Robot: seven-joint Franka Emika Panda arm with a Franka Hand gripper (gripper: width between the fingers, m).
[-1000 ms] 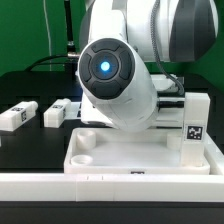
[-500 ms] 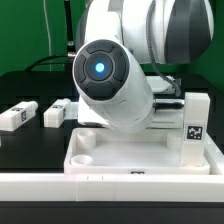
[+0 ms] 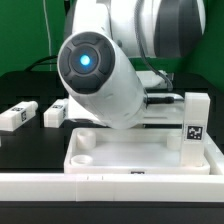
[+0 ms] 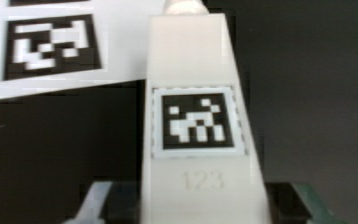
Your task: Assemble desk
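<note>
Exterior view: the Panda arm (image 3: 100, 75) fills the middle of the scene, and its blue-lit joint hides the gripper from this side. In front of it the desk top (image 3: 140, 152), a white rimmed tray, lies flat on the black table (image 3: 30, 150), with two round corner sockets (image 3: 86, 142) open toward the exterior view's left. An upright leg (image 3: 196, 110), with a square tag on its face, stands at the desk top's near corner on the exterior view's right. Two loose legs lie on the table well apart from the tray, on the exterior view's left: an outer leg (image 3: 15, 116) and an inner leg (image 3: 57, 113) nearer the arm. A long white rail wall (image 3: 30, 185) runs across the foreground.

Wrist view: the gripper (image 4: 194, 205) is clenched on a tagged leg (image 4: 194, 60). One dark finger (image 4: 105, 200) lies against each long side of the leg's near end. The leg's square tag (image 4: 194, 122) faces the camera, and the leg runs away from the fingers above the dark table. Beside it a white tagged surface (image 4: 51, 45) shows; what it belongs to cannot be told. Whether the grasped leg is the upright one cannot be told either.
</note>
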